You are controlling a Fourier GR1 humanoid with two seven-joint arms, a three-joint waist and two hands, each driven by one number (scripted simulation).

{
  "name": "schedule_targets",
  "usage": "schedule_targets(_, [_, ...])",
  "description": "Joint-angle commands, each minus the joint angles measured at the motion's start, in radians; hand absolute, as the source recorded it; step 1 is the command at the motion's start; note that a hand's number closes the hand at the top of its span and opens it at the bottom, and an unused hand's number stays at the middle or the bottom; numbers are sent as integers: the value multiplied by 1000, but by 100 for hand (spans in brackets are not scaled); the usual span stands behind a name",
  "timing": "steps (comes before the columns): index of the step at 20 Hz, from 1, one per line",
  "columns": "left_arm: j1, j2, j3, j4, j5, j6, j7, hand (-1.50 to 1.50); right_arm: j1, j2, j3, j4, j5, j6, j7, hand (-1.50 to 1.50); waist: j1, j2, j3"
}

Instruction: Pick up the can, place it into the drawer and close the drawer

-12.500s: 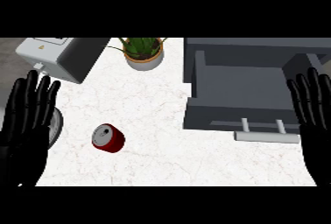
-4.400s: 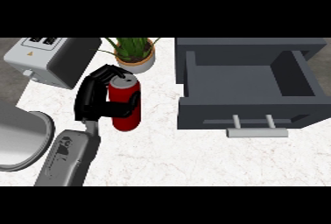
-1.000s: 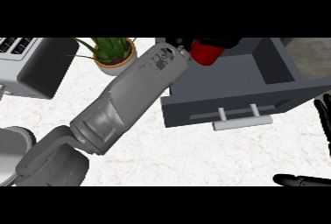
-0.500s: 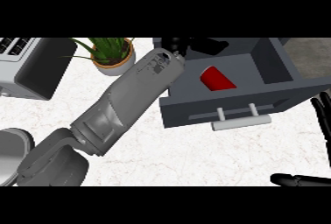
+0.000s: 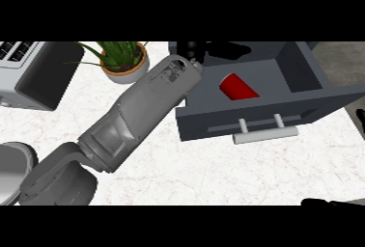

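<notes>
The red can (image 5: 237, 87) lies on its side inside the open grey drawer (image 5: 299, 72), toward its front left. My left forearm stretches diagonally from the lower left up to the drawer's back left corner. There my left hand (image 5: 191, 48) hovers at the rim with relaxed fingers, apart from the can and holding nothing. The drawer's pale handle (image 5: 261, 133) faces me. Only parts of my right hand (image 5: 332, 203) show, at the lower right edge and the right edge.
A potted green plant (image 5: 121, 59) stands just left of the drawer, close beside my left forearm. A grey toaster (image 5: 32, 72) sits at the far left. A round grey metal vessel (image 5: 10, 170) shows at the lower left edge.
Earlier my left hand held the can over the drawer's back edge. The can has since left the hand and come to rest inside the drawer; the arm has barely moved.
</notes>
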Motion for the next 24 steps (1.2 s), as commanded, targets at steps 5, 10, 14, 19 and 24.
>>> schedule_targets(5, [30,0,-7,-43,66,16,-39,-150,-23,-77,27,-14,180,8,-85,-150,21,-3,0])
schedule_targets(10, [-36,0,35,-44,110,10,-45,-150,-64,-122,62,-44,292,3,-79,-150,44,-9,-1])
schedule_targets(14, [-73,0,40,-29,113,21,-45,-150,-108,-124,185,-28,508,-36,-39,-150,79,-11,-2])
schedule_targets(19, [-55,0,-11,-93,115,64,14,-150,-124,-183,210,50,673,-52,-68,-150,103,-25,-2])
schedule_targets(24, [-28,0,24,-105,98,44,-18,-150,-139,-177,301,232,872,-146,-131,-150,134,-28,-2])
